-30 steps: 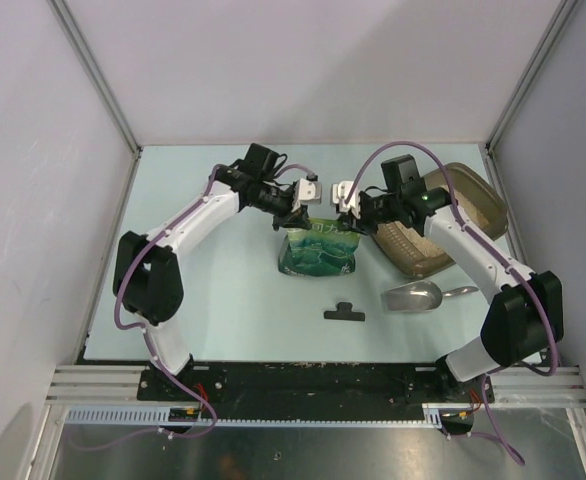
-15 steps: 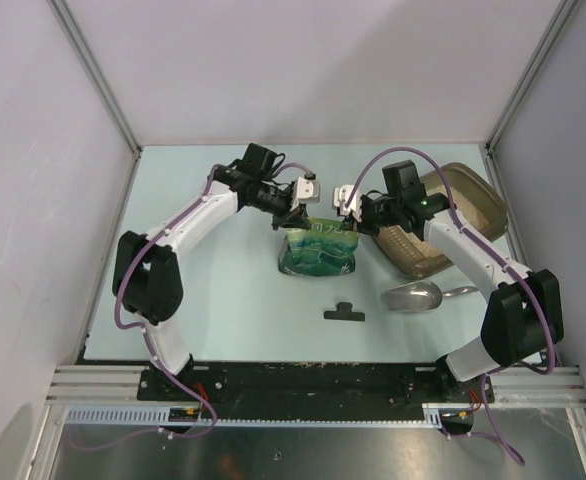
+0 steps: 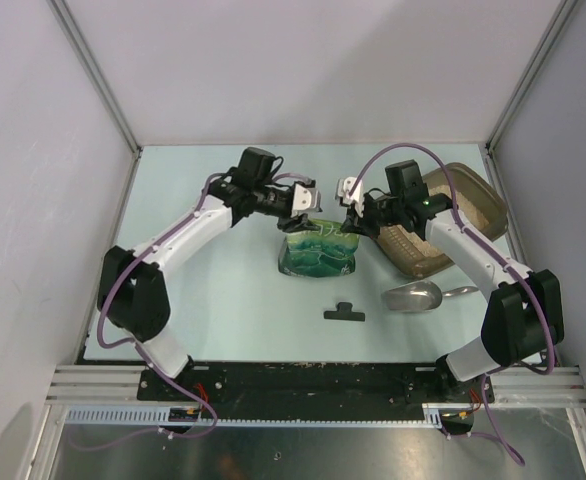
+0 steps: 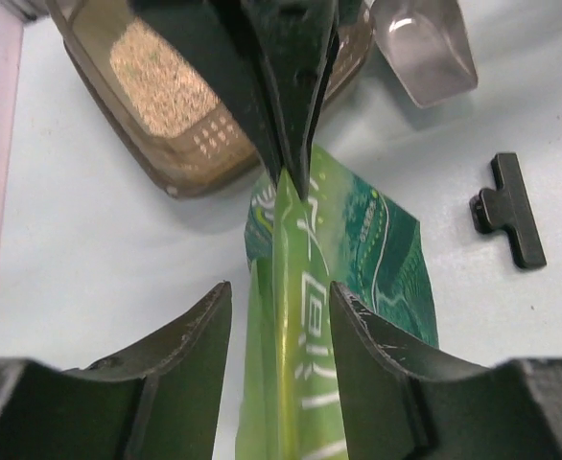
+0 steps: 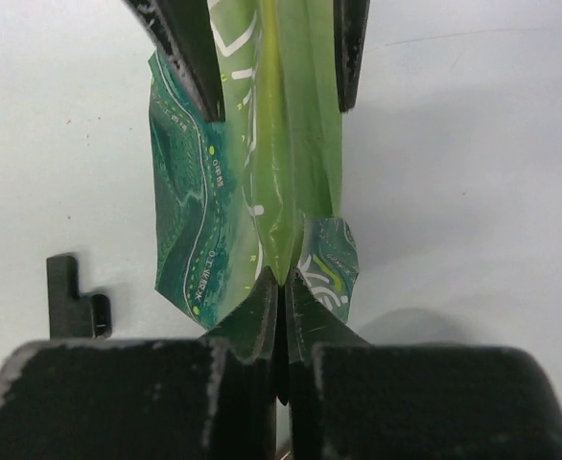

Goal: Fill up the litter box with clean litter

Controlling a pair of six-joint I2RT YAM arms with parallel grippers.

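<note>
no spillage is threatening: we are pinching the top of the green printed pouch bag (image 3: 318, 255) with our right gripper (image 3: 351, 224) alone, left gripper (image 4: 281, 305) gaping astride it; it stands on the table short of the shallow brown translucent plastic litter box (image 3: 465, 173) just rightward.

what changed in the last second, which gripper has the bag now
The left gripper opened and let go of the green bag; its fingers now stand apart on either side of the bag's top edge. The right gripper closed and now pinches that edge. The left arm's elbow swung outward to the left. The bag, litter box, scoop and black clip stayed in place.
</note>
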